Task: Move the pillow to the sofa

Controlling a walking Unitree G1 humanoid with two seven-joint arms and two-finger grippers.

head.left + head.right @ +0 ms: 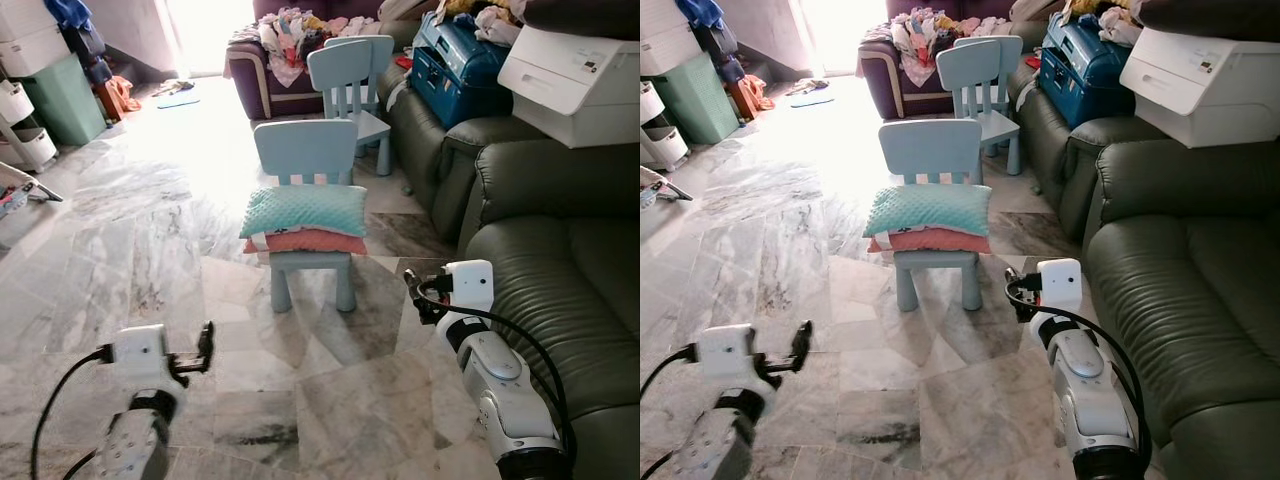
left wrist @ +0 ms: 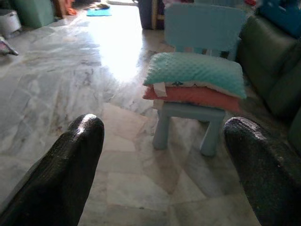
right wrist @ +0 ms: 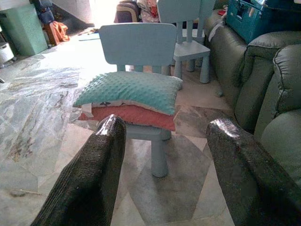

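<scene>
A teal dotted pillow (image 1: 305,209) lies on top of a coral pillow (image 1: 306,241), both on the seat of a small light-blue chair (image 1: 305,148) in the middle of the marble floor. The dark green leather sofa (image 1: 565,270) runs along the right side. My right gripper (image 3: 167,123) is open, held low between the chair and the sofa, its fingers pointing at the pillows. My left gripper (image 2: 164,125) is open too, low at the near left and well short of the chair.
A second blue chair (image 1: 345,60) stands behind the first. A blue case (image 1: 455,65) and a white printer (image 1: 580,75) sit on the far sofa seats. A purple sofa (image 1: 262,85) piled with clothes is at the back. A green bin (image 1: 60,98) stands far left.
</scene>
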